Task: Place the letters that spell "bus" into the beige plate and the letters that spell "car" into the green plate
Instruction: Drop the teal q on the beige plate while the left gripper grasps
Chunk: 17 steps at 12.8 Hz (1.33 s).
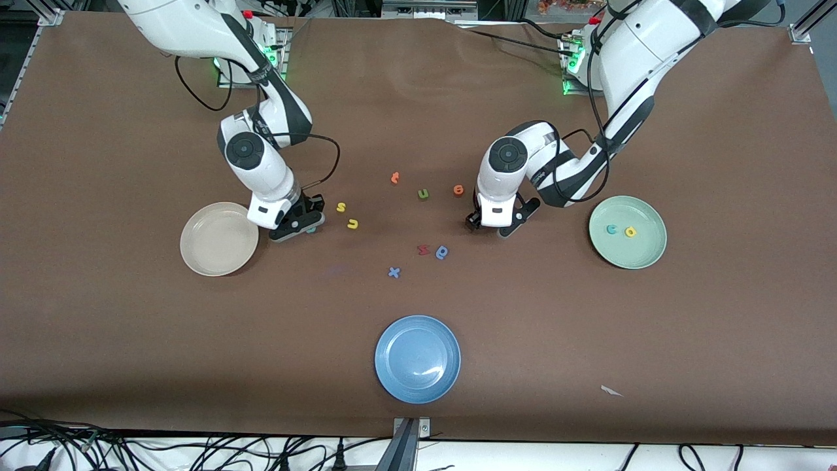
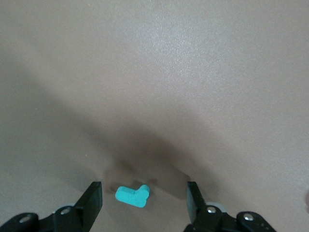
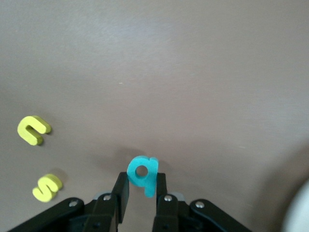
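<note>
My right gripper (image 3: 142,186) is shut on the teal "b" (image 3: 149,178), low at the table beside the beige plate (image 1: 219,239), which holds nothing. In the front view a bit of teal shows at that gripper (image 1: 306,227). The yellow "s" (image 1: 341,207) and yellow "u" (image 1: 352,224) lie close by on the table. My left gripper (image 2: 143,203) stands open, low over the table, with the teal "r" (image 2: 133,195) lying flat between its fingers, untouched. The green plate (image 1: 644,252) holds the teal "c" (image 1: 612,229) and the yellow "a" (image 1: 630,231).
Mid-table lie an orange letter (image 1: 395,177), a green u-shape (image 1: 423,193), an orange e-like letter, a red letter (image 1: 423,249), a blue a-like letter (image 1: 442,252) and a blue "x" (image 1: 393,272). A blue plate (image 1: 417,358) sits nearer the front camera.
</note>
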{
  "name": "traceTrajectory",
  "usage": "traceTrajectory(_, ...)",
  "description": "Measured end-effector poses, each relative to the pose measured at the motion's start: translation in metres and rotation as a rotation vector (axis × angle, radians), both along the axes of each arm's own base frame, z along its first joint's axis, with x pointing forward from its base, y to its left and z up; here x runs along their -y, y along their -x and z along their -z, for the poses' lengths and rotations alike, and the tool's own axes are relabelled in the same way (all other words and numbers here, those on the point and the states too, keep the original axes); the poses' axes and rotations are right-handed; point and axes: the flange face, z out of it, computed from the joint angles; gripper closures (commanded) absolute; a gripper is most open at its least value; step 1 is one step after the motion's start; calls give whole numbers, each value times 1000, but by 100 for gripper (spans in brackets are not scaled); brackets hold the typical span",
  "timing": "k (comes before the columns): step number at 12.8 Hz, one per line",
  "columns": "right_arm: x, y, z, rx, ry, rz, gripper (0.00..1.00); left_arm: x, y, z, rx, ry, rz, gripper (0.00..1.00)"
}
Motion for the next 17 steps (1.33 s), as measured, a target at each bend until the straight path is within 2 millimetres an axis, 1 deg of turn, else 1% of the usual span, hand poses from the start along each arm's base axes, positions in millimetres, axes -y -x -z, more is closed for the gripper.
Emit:
traceTrajectory(1, 14, -6, -10, -1, 10, -7, 73, 0, 0, 0, 0, -1, -2, 27)
traceTrajectory(2, 34, -13, -21, -1, 20, -17, 72, -1, 0, 1, 0, -2, -6, 28)
traceTrajectory(3, 57, -20, -29, -2, 28, -29, 72, -1, 0, 1, -1, -3, -12, 29)
traceTrajectory(5, 103, -30, -40, -14, 45, -49, 71, 1, 1, 2, 0, -5, -23, 29)
traceTrajectory(7, 146, -36, -44, -30, 56, -82, 70, 3, 3, 2, 16, -16, -27, 29)
traceTrajectory(9, 182, -38, -44, -40, 60, -118, 67, 4, 4, 2, 21, -19, -31, 36)
traceTrajectory(11, 213, -38, -41, -51, 65, -129, 66, 4, 3, 2, 22, -18, -32, 47)
traceTrajectory(12, 222, -37, -39, -55, 66, -130, 64, 5, 2, 0, 27, -14, -34, 53)
traceTrajectory(13, 224, -37, -37, -59, 66, -129, 61, 5, 2, 0, 26, -14, -34, 59)
traceTrajectory(14, 223, -37, -36, -62, 66, -131, 58, 6, 1, -1, 30, -11, -35, 63)
traceTrajectory(15, 223, -37, -35, -63, 65, -132, 54, 6, 0, -2, 32, -10, -35, 65)
traceTrajectory(17, 222, -37, -35, -63, 65, -130, 49, 6, -1, -2, 33, -9, -35, 67)
